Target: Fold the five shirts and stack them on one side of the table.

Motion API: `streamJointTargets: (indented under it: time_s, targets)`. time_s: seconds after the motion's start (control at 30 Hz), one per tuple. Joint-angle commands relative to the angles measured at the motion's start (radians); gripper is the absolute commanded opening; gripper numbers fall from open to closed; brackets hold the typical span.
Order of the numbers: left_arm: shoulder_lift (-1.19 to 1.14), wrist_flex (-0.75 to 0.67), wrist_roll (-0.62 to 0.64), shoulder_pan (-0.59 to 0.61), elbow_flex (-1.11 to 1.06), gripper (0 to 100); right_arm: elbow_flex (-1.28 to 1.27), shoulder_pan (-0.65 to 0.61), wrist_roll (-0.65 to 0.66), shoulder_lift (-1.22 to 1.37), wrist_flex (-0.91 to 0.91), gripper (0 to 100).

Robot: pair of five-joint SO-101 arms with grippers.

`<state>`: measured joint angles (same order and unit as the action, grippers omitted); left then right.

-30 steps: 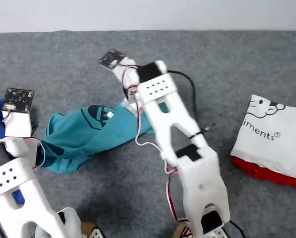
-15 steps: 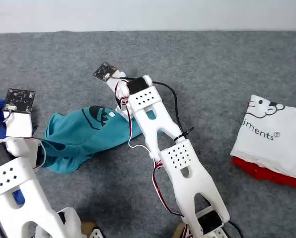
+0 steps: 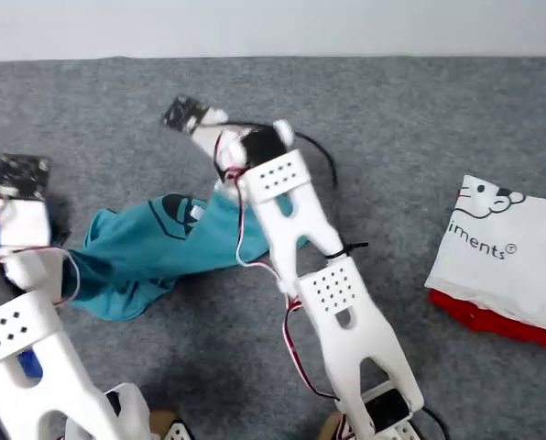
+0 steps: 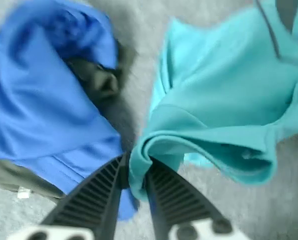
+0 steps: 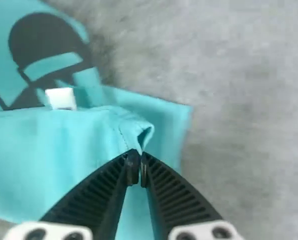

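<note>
The teal shirt [image 3: 154, 252] is bunched up left of centre in the high view, with its long axis running roughly left to right. The left end effector [image 4: 136, 167] is clamped on its left end and the right end effector [image 5: 134, 162] is pinched shut on a fold at its right edge. A crumpled blue shirt [image 4: 39, 100] sits just beside the left grip and could snag, I'd guess, while the folded white shirt [image 3: 502, 247] on a red shirt [image 3: 484, 318] lies well apart at the right of the bench [image 3: 420, 119].
</note>
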<state>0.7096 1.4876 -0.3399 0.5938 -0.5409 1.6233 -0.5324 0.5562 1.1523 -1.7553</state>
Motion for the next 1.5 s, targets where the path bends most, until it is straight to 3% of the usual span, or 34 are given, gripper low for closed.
streamJointTargets:
  time_s: [0.0, 0.2, 0.43, 0.67, 0.83, 0.97, 1.2, 1.33, 1.47]
  targets:
    - [0.021, -0.018, 0.063, -0.018, 0.139, 0, 0.051, 0.051, 0.012, -0.176, -0.039, 1.0]
    - [0.021, -0.018, 0.104, -0.114, 0.265, 0, 0.052, 0.130, 0.011, -0.354, -0.041, 1.0]
    - [0.021, 0.068, 0.097, -0.127, 0.363, 0, -0.051, 0.170, 0.009, -0.587, -0.044, 1.0]
    - [0.023, 0.267, -0.043, -0.120, 0.367, 0, -0.686, 0.108, 0.011, -0.960, -0.042, 1.0]
    - [0.020, 0.264, -0.106, -0.074, 0.280, 0, -1.195, 0.036, 0.009, -1.173, -0.028, 1.0]
    - [0.021, 0.247, -0.164, -0.074, 0.162, 0, -1.514, -0.018, 0.003, -1.219, 0.107, 1.0]
    - [0.021, 0.157, -0.169, -0.071, 0.031, 0, -1.811, -0.065, 0.005, -1.219, 0.358, 1.2]
    - [0.021, 0.143, -0.169, -0.071, 0.021, 0, -1.788, -0.067, -0.017, -1.219, 0.251, 10.6]
    - [0.021, 0.123, -0.167, -0.074, 0.019, 0, -1.741, -0.064, -0.147, -1.219, 0.170, 25.7]
